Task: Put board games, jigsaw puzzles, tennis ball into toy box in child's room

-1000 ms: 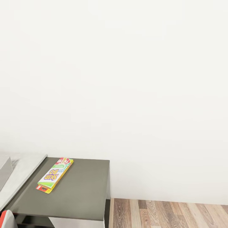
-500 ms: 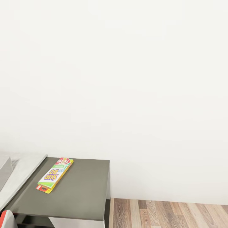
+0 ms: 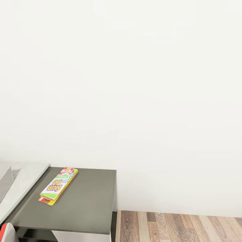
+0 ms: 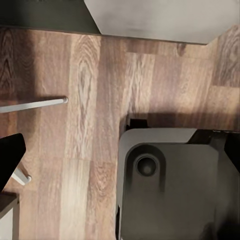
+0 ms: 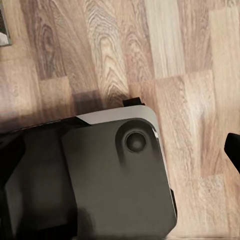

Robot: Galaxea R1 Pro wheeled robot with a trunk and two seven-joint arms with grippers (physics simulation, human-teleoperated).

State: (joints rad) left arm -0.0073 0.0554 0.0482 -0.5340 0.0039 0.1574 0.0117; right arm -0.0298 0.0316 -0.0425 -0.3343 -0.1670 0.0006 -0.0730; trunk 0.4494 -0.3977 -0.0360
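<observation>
One board game (image 3: 58, 185), a thin flat box with a yellow, green, red and white cover, lies on the dark grey end section of the table (image 3: 85, 201) at the lower left of the head view. A light grey sloping wall at the far left edge looks like a corner of the toy box (image 3: 4, 183), standing on the pale grey tabletop. The left wrist view has one dark fingertip (image 4: 10, 156) at its edge over the wood floor; the right wrist view has another fingertip (image 5: 233, 149). Nothing is between the fingers. The bed, the jigsaw puzzles and the tennis ball are out of view.
A plain white wall (image 3: 134, 101) rises behind the table. Wood-plank floor (image 3: 181, 227) lies to the table's right. Both wrist views look down on the robot's dark grey base (image 4: 167, 190) (image 5: 117, 180). A red and white object shows at the lower left corner.
</observation>
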